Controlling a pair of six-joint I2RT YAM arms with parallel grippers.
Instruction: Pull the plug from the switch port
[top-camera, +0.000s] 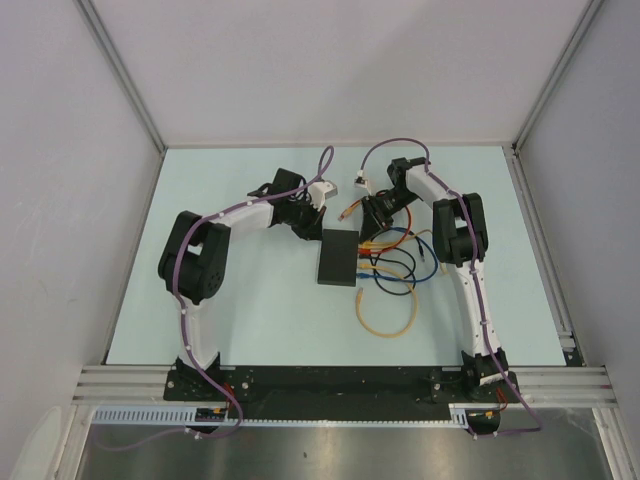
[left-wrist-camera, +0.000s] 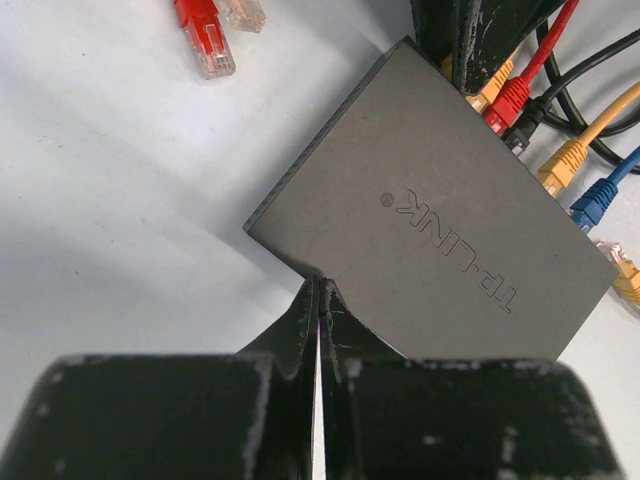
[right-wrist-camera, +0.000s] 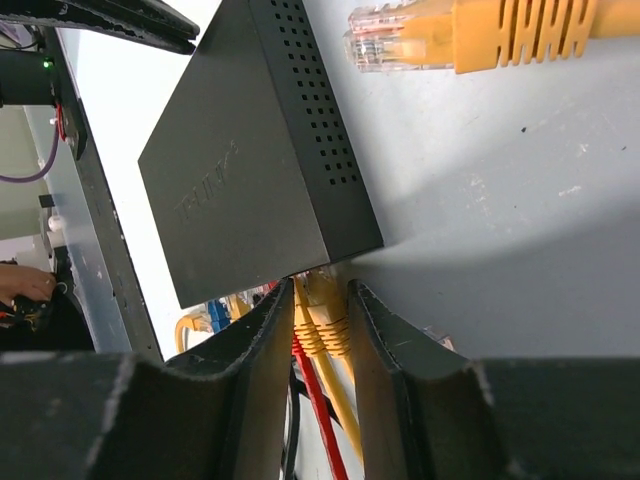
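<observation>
The switch (top-camera: 338, 258) is a flat black box lying mid-table, also seen in the left wrist view (left-wrist-camera: 430, 220) and the right wrist view (right-wrist-camera: 250, 150). Several plugs sit in its right-hand ports: yellow, red (left-wrist-camera: 510, 100) and blue (left-wrist-camera: 598, 198). My left gripper (left-wrist-camera: 318, 285) is shut, empty, with its tips on the switch's far left corner. My right gripper (right-wrist-camera: 320, 290) stands at the port side (top-camera: 368, 238). Its jaws straddle two yellow plugs (right-wrist-camera: 325, 310). One finger touches them; the other shows a thin gap.
A loose red plug (left-wrist-camera: 205, 40) and a loose yellow plug (right-wrist-camera: 400, 40) lie on the table beyond the switch. Blue, black and yellow cables (top-camera: 395, 265) tangle right of the switch, with a beige cable loop (top-camera: 385, 315) nearer the bases.
</observation>
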